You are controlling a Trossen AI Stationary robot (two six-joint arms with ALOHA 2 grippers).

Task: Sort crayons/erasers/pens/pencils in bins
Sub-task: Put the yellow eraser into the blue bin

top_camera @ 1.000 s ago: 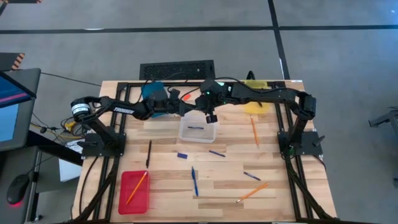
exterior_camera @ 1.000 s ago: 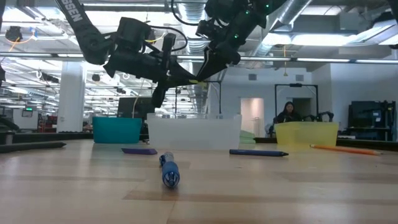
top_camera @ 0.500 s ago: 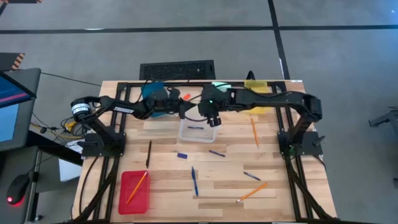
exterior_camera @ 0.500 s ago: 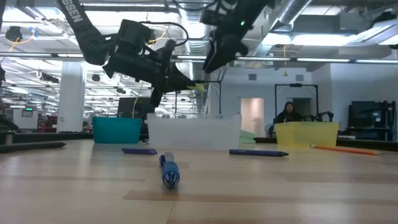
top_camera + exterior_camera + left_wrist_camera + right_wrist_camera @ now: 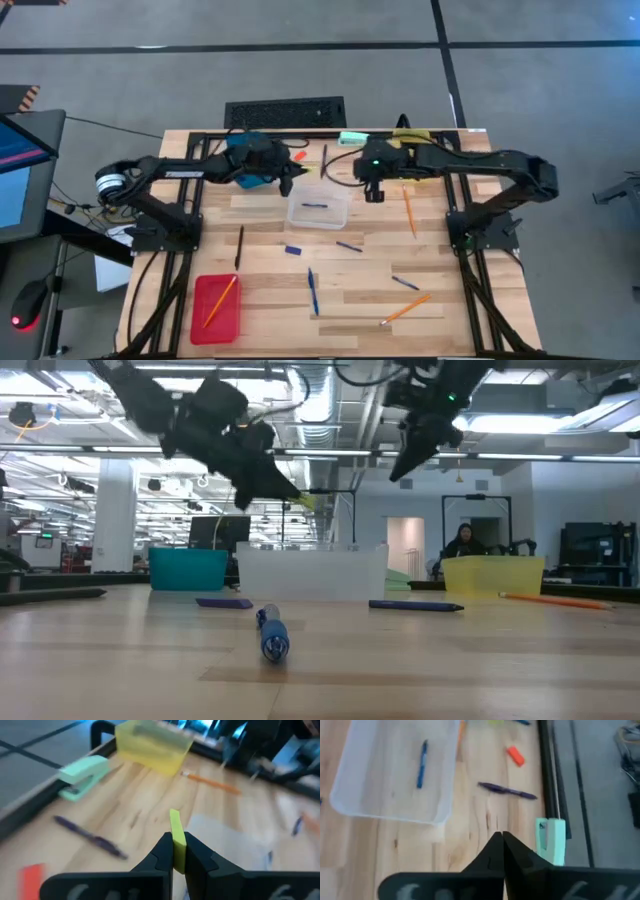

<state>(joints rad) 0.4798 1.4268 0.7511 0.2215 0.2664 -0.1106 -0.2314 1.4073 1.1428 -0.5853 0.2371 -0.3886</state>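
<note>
We see a grey concrete floor (image 5: 540, 110) w/ dark seam lines, a pale wood-plank table (image 5: 270, 300), bright ceiling strip lights (image 5: 60, 405) & a seated person (image 5: 464, 542) far right.

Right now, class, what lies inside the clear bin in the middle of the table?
One blue pen lies in the clear bin, seen from above. In the low view its frosted wall hides the contents.
</note>
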